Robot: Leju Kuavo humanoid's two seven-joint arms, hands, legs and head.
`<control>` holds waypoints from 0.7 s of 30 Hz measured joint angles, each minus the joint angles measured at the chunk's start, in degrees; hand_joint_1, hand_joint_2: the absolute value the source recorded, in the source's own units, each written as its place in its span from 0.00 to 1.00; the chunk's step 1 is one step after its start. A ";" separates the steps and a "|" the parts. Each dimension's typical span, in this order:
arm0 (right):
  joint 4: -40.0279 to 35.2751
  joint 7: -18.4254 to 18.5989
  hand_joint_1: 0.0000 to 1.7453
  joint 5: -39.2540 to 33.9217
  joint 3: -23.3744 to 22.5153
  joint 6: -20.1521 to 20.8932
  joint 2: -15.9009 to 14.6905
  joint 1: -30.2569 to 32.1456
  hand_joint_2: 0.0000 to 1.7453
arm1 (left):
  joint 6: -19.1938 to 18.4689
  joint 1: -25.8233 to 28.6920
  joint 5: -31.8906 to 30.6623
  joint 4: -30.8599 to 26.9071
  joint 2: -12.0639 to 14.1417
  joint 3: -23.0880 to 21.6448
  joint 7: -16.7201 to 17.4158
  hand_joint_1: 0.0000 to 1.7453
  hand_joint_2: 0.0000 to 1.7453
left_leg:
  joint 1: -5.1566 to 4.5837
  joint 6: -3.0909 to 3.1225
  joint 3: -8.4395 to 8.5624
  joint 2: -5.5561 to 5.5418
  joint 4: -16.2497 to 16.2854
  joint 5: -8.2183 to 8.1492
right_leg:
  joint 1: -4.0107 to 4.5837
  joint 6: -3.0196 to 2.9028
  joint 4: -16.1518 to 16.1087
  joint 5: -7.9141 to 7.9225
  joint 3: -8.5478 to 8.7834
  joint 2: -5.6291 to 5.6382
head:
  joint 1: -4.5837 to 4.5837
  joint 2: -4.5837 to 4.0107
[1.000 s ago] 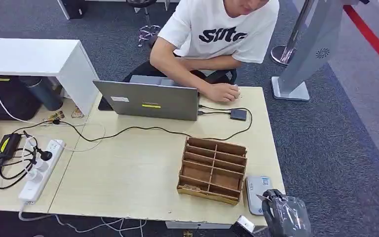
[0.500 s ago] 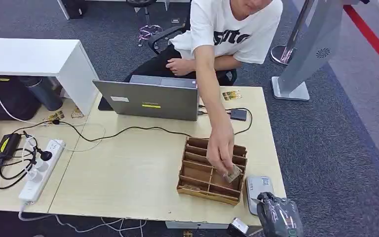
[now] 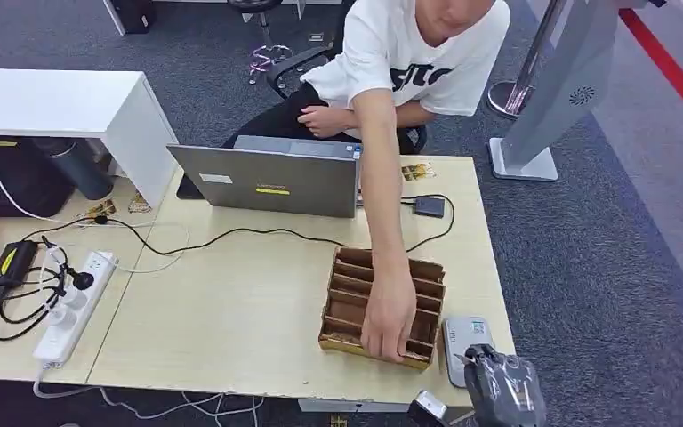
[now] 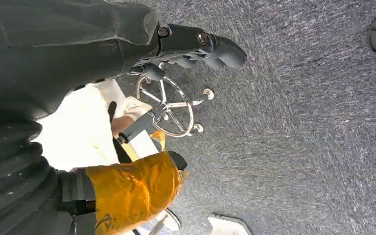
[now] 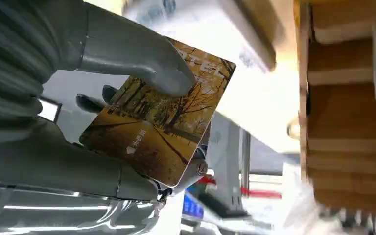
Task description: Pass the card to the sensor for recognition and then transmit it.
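The card (image 5: 159,125) is golden brown, printed with dark autumn trees and a path. The thumb (image 5: 127,54) on it is grey. The slotted box (image 3: 351,294) is brown wood on a pale beige table (image 3: 222,311). The person's shirt (image 3: 422,49) is white with dark lettering; the carpet (image 3: 587,267) is dark grey-blue.

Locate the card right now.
The card is pinched in the right hand, at the table's near right corner, beside the white sensor and wooden organizer.

Right robot hand (image 5: 127,112) — grey ribbed cover, thick grey thumb; left robot hand (image 4: 196,46) — dark fingers.
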 joint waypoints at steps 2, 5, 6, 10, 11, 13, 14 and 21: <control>-2.09 -0.20 1.00 1.34 0.00 -2.55 0.00 0.23 1.00 | 0.15 0.00 0.09 0.00 -0.09 0.00 0.00 0.00 1.00 | 0.00 0.00 0.00 0.00 0.00 0.00 | 0.00 0.00 0.00 0.00 0.00 0.00 | 0.00 0.00; -7.25 -2.48 1.00 3.63 -0.46 -5.88 0.09 0.84 1.00 | 0.46 0.02 0.09 0.00 -0.35 0.00 -0.11 0.00 1.00 | 0.00 0.00 -0.01 0.00 0.00 0.00 | 0.00 0.00 0.00 0.00 0.00 0.00 | 0.00 0.00; -9.61 -3.75 1.00 3.96 -0.89 -6.43 0.28 0.94 1.00 | 0.63 0.02 0.02 0.00 -0.39 0.00 -0.17 0.00 1.00 | 0.00 0.00 -0.01 0.00 0.00 0.00 | 0.00 0.00 0.01 0.00 0.00 0.00 | 0.00 0.00; -17.61 -8.57 1.00 4.00 -2.47 -5.62 1.68 0.01 1.00 | 0.81 0.02 -0.66 0.00 -0.46 -0.15 -0.28 0.00 1.00 | 0.00 0.00 -0.01 0.01 0.00 0.00 | 0.01 0.00 0.01 0.00 0.01 0.01 | 0.00 0.00; -19.43 -9.96 1.00 3.35 -2.73 -4.52 2.21 -0.93 1.00 | 0.70 0.01 -1.09 0.00 -0.35 -0.30 -0.35 0.00 1.00 | 0.00 -0.01 -0.01 0.04 0.00 0.01 | 0.01 -0.01 0.02 0.01 0.01 0.04 | 0.00 0.00; -21.84 -11.27 1.00 1.39 -2.78 -1.79 3.04 -3.64 1.00 | 0.24 -0.06 -1.79 0.00 0.04 -0.63 -0.52 0.00 1.00 | 0.01 -0.05 0.02 0.15 0.00 0.05 | 0.01 -0.06 0.04 0.05 0.02 0.10 | 0.00 0.00; -22.52 -11.63 1.00 -0.09 -2.75 0.33 3.43 -5.53 1.00 | -0.08 -0.14 -2.36 0.00 0.37 -0.81 -0.68 0.00 1.00 | 0.01 -0.08 0.03 0.16 0.00 0.08 | 0.02 -0.07 0.05 0.06 0.01 0.12 | 0.00 0.00; -16.36 -12.70 1.00 -18.40 -1.77 17.98 6.80 -23.98 1.00 | -3.69 -2.07 -6.40 0.00 4.92 -2.51 -1.46 0.00 1.00 | 0.03 -0.18 -0.01 0.13 -0.01 0.48 | 0.04 -0.23 0.10 0.34 -0.05 0.14 | 0.02 0.00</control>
